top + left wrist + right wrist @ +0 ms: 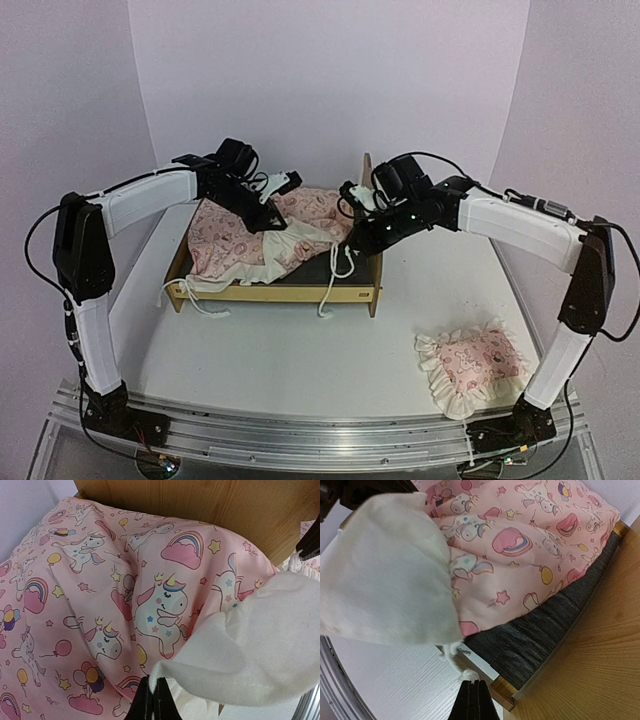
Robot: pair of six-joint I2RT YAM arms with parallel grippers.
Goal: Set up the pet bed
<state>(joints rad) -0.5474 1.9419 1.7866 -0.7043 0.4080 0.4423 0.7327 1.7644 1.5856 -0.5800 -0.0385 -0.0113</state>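
The pet bed [270, 293] is set on the table [300, 350], toward 12 o'clock of centre. The mattress cushion [225, 240] is laid in it, bunched toward its 9 o'clock end. The pillow [472, 365] is placed at 4 o'clock, well apart.

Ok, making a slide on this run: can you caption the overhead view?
Left gripper and right gripper hang over the pet bed, pink cushion bunched inside, pillow lying apart on the table.

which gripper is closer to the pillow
Right. The right gripper is at the right end of the bed, behind and left of the pillow; the left gripper is farther left, over the mattress.
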